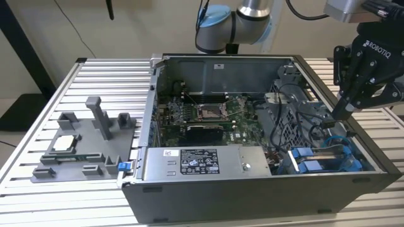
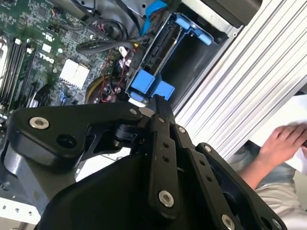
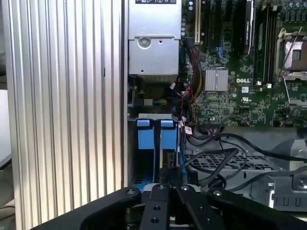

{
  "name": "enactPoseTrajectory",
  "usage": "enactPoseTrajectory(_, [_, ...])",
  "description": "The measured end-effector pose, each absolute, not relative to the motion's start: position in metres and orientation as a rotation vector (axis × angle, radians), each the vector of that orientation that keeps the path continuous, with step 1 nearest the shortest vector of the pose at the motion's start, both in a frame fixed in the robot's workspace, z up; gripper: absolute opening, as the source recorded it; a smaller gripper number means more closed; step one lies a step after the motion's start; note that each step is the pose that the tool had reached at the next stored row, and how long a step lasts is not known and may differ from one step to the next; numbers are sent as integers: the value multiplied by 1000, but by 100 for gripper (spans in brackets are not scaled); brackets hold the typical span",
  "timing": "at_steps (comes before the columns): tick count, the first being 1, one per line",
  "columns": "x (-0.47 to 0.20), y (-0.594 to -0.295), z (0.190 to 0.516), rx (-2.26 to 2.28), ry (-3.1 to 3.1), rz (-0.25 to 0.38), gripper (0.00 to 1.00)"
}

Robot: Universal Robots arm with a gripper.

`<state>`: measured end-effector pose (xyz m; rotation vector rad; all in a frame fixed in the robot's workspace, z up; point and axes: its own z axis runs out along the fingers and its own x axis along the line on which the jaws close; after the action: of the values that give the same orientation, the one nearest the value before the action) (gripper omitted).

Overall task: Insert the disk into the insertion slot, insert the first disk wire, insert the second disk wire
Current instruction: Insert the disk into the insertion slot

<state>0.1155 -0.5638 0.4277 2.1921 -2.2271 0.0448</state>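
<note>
Gripper hangs over the computer case at the corner toward the exterior view's right, tips pointing down into the drive cage area. The fingers sit together in all 3 views. I can't tell whether anything thin is pinched between them.

The disk is in the insertion slot, at the case corner beside the power supply. Its 2 blue carrier tabs face up.

View differences:
- The exterior view gives the whole layout. The motherboard lies in the middle of the case. The grey fixture block sits on the slotted table toward the exterior view's left, well apart from the gripper.
- The second wrist view looks past the fingertips, which are just beside the blue tabs. It shows the dark bay next to the disk's edge, a blue flat cable near the top of the cage, and a person's hand beyond the table edge.
- The first wrist view is straight down. The 2 tabs sit side by side between the fingertips and the power supply, and black cables cross the perforated cage plate near the tips. I can't tell here whether any cable is plugged into the disk.
</note>
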Motion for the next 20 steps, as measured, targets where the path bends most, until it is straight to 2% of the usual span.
enactPoseTrajectory(5, [115,-564,433,2199,-2235,43,0])
enactPoseTrajectory(11, [115,-564,429,2220,-2256,80,0])
enactPoseTrajectory(12, [115,-564,427,2221,-2258,83,100])
enactPoseTrajectory(20, [115,-563,413,2230,-2257,83,100])
